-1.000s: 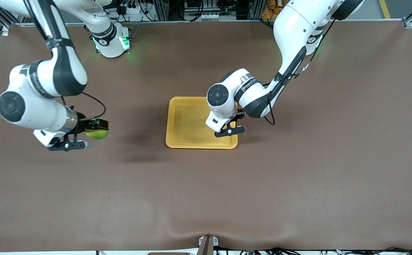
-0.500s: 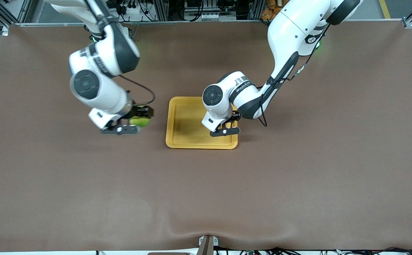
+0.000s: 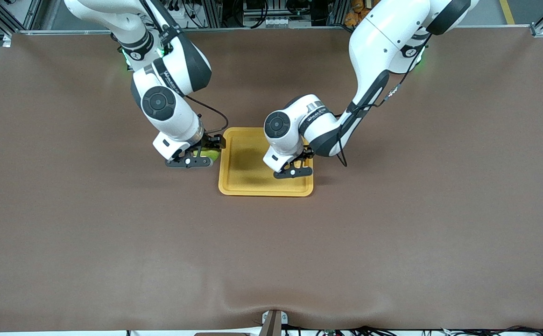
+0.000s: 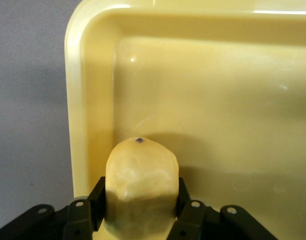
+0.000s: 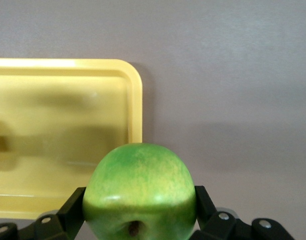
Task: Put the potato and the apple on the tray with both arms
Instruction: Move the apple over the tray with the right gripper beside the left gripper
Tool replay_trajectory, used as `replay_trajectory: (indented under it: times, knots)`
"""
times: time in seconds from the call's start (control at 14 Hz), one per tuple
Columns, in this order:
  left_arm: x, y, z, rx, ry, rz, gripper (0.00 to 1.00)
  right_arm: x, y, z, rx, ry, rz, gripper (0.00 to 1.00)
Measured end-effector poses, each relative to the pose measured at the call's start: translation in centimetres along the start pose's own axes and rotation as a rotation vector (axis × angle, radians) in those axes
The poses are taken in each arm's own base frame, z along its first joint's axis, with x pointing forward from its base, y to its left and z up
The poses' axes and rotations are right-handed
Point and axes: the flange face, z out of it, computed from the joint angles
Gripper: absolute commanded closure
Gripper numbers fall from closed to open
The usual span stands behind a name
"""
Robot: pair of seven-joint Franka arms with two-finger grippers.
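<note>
While the potato [image 4: 140, 186] is clamped by the left gripper [image 3: 293, 171] low over the tray [image 3: 243, 184] for release, the apple [image 5: 139, 192] is pinched by the right gripper [image 3: 192, 162] just outside the tray's edge.

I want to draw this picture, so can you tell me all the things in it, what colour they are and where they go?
table: one, brown cloth top, under everything.
tray: one, yellow, in the middle of the table.
potato: one, pale yellow, held up over the tray, at the tray's edge toward the left arm's end.
apple: one, bright green, held up over the table just beside the tray's edge toward the right arm's end.
left gripper: one, black, on a white arm, shut on the potato.
right gripper: one, black, on a white arm, shut on the apple.
</note>
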Motion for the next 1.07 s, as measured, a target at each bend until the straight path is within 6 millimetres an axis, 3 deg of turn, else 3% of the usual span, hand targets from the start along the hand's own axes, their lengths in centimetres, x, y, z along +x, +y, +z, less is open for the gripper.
replay_trajectory:
  times: [0.07, 0.14, 0.21, 0.29, 0.36, 0.57, 0.79, 1.07]
  knots:
    - [0.1, -0.1, 0.0, 0.000, 0.000, -0.001, 0.80, -0.5, -0.4, 0.7, 0.000, 0.004, -0.010, 0.54]
    - [0.1, -0.1, 0.0, -0.001, 0.000, -0.003, 0.64, -0.9, -0.9, 1.5, -0.004, 0.001, -0.020, 0.54]
    - [0.2, -0.1, 0.0, -0.001, 0.000, -0.004, 0.46, -1.2, -1.3, 2.1, -0.007, -0.001, -0.029, 0.54]
    - [0.2, -0.1, 0.0, -0.001, 0.000, -0.013, 0.17, -1.3, -1.7, 2.7, -0.007, 0.001, -0.036, 0.54]
    - [0.2, -0.1, 0.0, -0.001, 0.000, -0.031, 0.00, -1.2, -1.9, 3.4, -0.006, 0.005, -0.038, 0.54]
    - [0.3, -0.1, -0.1, -0.001, 0.001, -0.072, 0.00, -0.8, -1.8, 5.6, -0.011, 0.002, -0.006, 0.54]
    - [0.9, -0.3, -0.6, -0.011, 0.008, -0.083, 0.00, -1.2, -3.3, 7.6, -0.008, 0.014, 0.054, 0.52]
    - [2.0, -1.4, -3.3, -0.014, 0.028, -0.104, 0.00, -2.3, -5.1, 9.4, -0.012, 0.016, 0.105, 0.46]
